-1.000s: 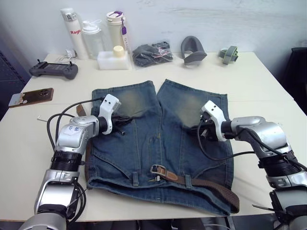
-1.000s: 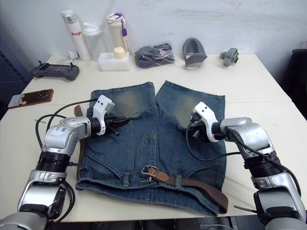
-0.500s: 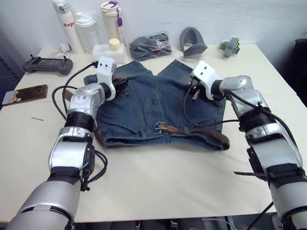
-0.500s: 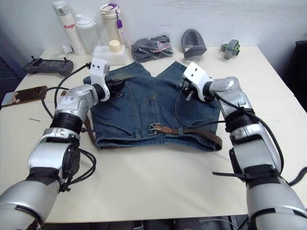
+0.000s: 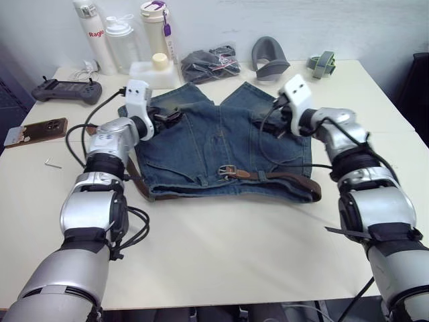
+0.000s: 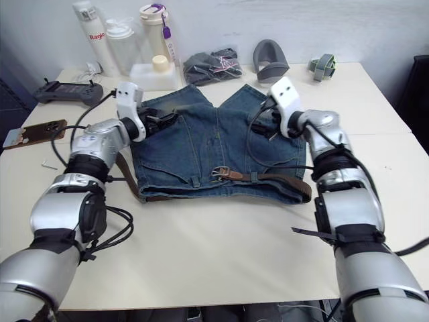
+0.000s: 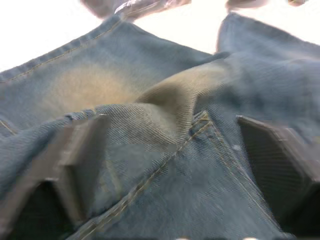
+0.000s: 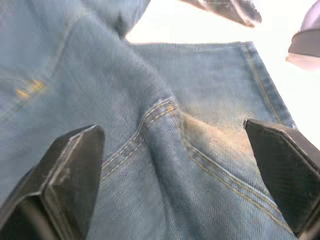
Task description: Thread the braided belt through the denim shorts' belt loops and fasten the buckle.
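Both arms reach out over mid-blue denim shorts point(image 5: 221, 144) on the cream table point(image 5: 221, 255).
Nearest, the dark-brown braided belt point(image 5: 285, 178) lies along the waistband, its silver rectangular buckle point(image 5: 226, 172) mid-waist. Beyond, the left gripper point(image 7: 170, 150) and right gripper point(image 8: 170, 165) hover spread wide over the legs, holding nothing. Bottles point(image 5: 120, 40) line the far edge.

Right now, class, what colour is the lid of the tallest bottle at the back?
White, on the bottle with red lettering; clearest in the left eye view.
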`<state>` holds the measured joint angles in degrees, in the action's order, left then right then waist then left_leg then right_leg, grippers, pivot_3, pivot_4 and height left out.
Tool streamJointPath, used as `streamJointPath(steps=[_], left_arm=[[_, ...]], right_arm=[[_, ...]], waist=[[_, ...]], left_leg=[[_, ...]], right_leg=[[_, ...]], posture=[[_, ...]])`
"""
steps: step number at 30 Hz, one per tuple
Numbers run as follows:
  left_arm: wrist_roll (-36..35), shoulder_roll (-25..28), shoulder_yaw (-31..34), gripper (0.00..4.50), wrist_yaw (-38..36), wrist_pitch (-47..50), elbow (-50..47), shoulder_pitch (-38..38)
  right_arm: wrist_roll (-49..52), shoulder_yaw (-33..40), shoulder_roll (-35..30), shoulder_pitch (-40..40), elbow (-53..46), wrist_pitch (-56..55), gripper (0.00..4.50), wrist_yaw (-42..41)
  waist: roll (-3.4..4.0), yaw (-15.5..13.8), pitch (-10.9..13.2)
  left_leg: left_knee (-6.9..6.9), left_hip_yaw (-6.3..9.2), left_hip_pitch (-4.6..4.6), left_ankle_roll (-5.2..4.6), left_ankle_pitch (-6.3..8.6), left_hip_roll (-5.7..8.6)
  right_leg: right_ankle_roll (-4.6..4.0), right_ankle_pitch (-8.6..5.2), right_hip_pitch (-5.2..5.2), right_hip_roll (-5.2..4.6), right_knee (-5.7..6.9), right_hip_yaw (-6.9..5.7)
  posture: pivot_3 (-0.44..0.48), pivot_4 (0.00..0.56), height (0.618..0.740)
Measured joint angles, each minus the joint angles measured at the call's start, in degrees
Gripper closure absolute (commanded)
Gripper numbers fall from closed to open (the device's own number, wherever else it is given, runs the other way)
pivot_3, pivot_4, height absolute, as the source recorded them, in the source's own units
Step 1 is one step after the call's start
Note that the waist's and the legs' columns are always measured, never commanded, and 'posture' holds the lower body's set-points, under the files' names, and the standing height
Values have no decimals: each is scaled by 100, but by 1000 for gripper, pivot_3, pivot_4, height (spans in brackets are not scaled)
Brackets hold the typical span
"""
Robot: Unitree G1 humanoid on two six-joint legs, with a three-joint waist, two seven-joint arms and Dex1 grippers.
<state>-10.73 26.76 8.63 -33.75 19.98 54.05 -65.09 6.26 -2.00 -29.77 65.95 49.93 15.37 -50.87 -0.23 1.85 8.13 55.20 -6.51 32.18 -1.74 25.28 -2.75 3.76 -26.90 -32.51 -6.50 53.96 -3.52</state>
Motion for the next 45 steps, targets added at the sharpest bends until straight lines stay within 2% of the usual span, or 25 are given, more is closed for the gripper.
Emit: streamJointPath(steps=[4,5,7,9,14,15,17,18,22,23,24,31,34,36,37,40,43,44,45], left_arm=[[-484,351,-18,37,-698,1034,-2126,995],[-658,381,-25,285,-863,1309,-2644,1242],[-1033,502,-100,928,-1197,1911,-3684,1755],[-1243,659,-188,1894,-1347,2368,-4387,2133],[-1501,1002,-649,4265,-1738,2966,-5368,2903],[-1594,1146,-726,4445,-1885,3082,-5599,3094],[-1628,1454,-829,4445,-2058,3143,-5966,3434],[-1553,1790,-1022,4445,-2146,3122,-6320,3786],[-1289,2210,-1479,4445,-2261,2738,-6982,4383],[-1204,2224,-1519,4445,-2238,2577,-7072,4533],[-1127,2225,-1536,4445,-2193,2403,-7137,4645],[-1036,1749,-1357,4445,-1819,1803,-6999,5092],[-1523,1304,-890,4445,-1705,2119,-6821,5106],[-2040,938,-383,4445,-1436,2530,-6685,5029],[-2399,809,-22,4445,-1248,2813,-6676,4931],[-3576,719,1295,4445,-623,3731,-6672,4554],[-4131,748,2252,4500,224,4311,-6665,4365],[-4174,748,2452,4500,496,4424,-6642,4349],[-4285,708,2727,4169,928,4617,-6575,4310]], right_arm=[[807,249,-605,-1257,-2303,1551,0,-711],[966,255,-739,-1544,-2816,1843,243,-799],[1269,267,-1096,-2199,-3896,2402,896,-976],[1475,289,-1441,-2726,-4641,2844,1937,-1040],[1853,544,-1840,-3491,-5278,3465,4466,-1063],[1941,677,-1880,-3697,-5374,3541,4500,-1060],[2088,857,-1895,-4068,-5479,3651,4500,-1026],[2159,934,-1880,-4441,-5554,3723,4500,-946],[2303,1049,-1747,-4772,-5788,3760,4500,-685],[2313,1077,-1723,-4846,-5840,3765,4500,-602],[2309,1071,-1724,-4892,-5877,3738,4500,-550],[2306,890,-1877,-4735,-5840,3778,4500,-482],[2605,889,-1852,-4329,-5846,4007,4500,-554],[2867,890,-1833,-3891,-5929,4215,4500,-596],[2978,878,-1833,-3694,-6017,4296,4500,-612],[3247,724,-1815,-3256,-6345,4493,4500,-690],[3487,528,-1725,-3033,-6449,4725,3495,-734],[3548,456,-1725,-2998,-6477,4787,2983,-752],[3636,395,-1720,-2943,-6509,4891,2586,-782]], waist=[[6,-28,3],[10,-30,6],[14,-31,9],[15,-30,9],[12,-32,20],[11,-32,20],[11,-32,20],[11,-32,21],[12,-30,19],[16,-30,12],[23,-31,-4],[92,-53,-83],[104,-71,-49],[82,-73,-15],[60,-73,-1],[34,-60,14],[37,-33,16],[35,-35,17],[31,-41,21]], left_leg=[[-11,16,-2,-1,-2,2],[-11,18,0,-3,-3,3],[-13,25,-3,-6,-3,4],[-12,27,-6,-15,-8,4],[-10,36,-60,-22,-14,3],[-12,39,-58,-21,-13,2],[-14,45,-58,-18,-6,0],[-21,45,-59,-18,-6,0],[-22,47,-78,-17,-3,-1],[-22,49,-85,-19,-1,-1],[-22,49,-88,-30,7,-1],[-21,53,-113,-85,47,2],[-15,55,-94,-87,46,3],[-16,55,-67,-85,39,3],[-18,58,-55,-76,31,1],[-28,87,-37,-30,5,0],[-46,88,-36,-30,3,4],[-49,89,-36,-31,3,5],[-50,91,-34,-32,2,5]], right_leg=[[-4,2,11,0,-10,-6],[-4,2,13,-1,-16,-6],[-4,2,25,-1,-30,-7],[-4,2,39,-1,-46,-9],[-31,-12,100,-3,-57,-18],[-42,-18,99,-3,-59,-18],[-45,-20,99,-4,-60,-23],[-45,-20,98,-4,-62,-23],[-57,-26,112,-4,-66,-24],[-75,-36,120,-5,-70,-24],[-139,-69,123,-6,-74,-24],[-137,-68,164,-13,-102,-33],[-122,-60,150,-15,-100,-33],[-95,-45,124,-15,-97,-33],[-23,-8,114,-14,-94,-37],[-11,-2,108,-14,-107,-66],[-10,-1,114,-14,-129,-71],[-9,-1,115,-14,-133,-72],[-8,0,117,-14,-139,-75]], posture=[[0,150,649],[0,150,649],[0,150,649],[0,150,649],[0,150,649],[0,150,649],[0,150,649],[0,150,649],[0,150,649],[0,150,649],[0,150,649],[0,150,649],[0,150,649],[0,150,649],[0,150,649],[0,150,649],[0,150,649],[0,150,649],[0,150,649]])
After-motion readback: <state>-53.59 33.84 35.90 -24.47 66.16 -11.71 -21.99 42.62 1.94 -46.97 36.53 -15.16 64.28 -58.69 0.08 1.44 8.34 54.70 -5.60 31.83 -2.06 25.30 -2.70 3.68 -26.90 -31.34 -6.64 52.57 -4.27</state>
